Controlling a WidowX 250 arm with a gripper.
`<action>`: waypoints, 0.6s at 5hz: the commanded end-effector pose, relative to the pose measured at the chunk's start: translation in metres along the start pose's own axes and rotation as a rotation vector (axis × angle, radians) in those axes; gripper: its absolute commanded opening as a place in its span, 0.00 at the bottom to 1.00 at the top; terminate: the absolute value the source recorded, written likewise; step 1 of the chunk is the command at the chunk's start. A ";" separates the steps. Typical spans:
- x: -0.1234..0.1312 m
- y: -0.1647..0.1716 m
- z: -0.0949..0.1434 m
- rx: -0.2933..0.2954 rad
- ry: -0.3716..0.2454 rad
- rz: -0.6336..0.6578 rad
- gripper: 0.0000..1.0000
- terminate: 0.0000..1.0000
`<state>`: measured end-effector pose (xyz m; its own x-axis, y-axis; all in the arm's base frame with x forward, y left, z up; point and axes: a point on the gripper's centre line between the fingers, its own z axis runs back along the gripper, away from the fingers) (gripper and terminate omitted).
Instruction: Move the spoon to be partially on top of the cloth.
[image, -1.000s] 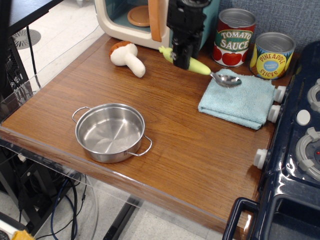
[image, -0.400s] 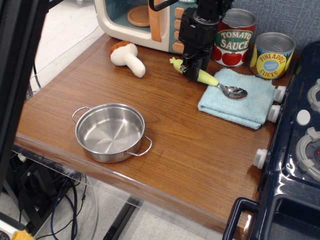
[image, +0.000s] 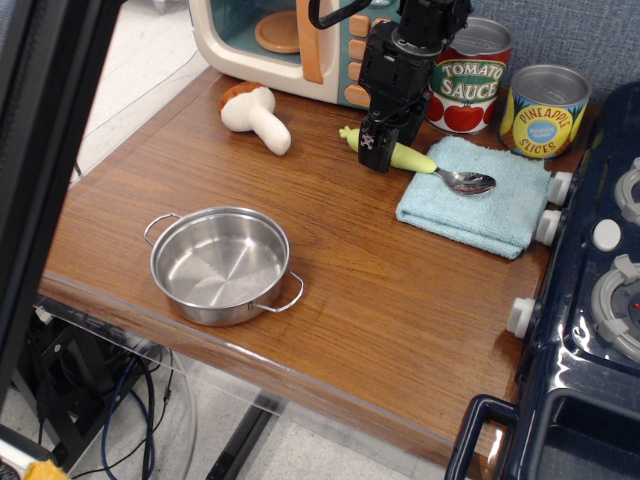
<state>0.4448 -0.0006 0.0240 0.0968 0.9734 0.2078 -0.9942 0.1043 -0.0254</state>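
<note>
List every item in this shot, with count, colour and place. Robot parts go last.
spoon: 1, metal bowl with yellow-green handle, bowl on the cloth, handle out over the wood.
cloth: 1, light blue, folded, right side of the table beside the stove.
pan: 1, steel, two handles, front left.
toy mushroom: 1, white with brown cap, back left.
cans: 2, red tomato sauce and yellow pineapple slices, back right.
toy microwave: 1, cream and teal with orange trim, back.
stove: 1, dark blue with white knobs, right edge.
table: 1, brown wood.
gripper: 1, black, at the spoon's handle; grip unclear.
</note>
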 end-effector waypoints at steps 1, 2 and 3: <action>0.013 0.003 0.047 -0.090 -0.010 0.011 1.00 0.00; 0.023 0.005 0.077 -0.113 -0.014 0.033 1.00 0.00; 0.033 0.012 0.101 -0.122 -0.044 0.039 1.00 0.00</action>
<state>0.4342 0.0051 0.0919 0.0880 0.9680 0.2350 -0.9925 0.1054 -0.0626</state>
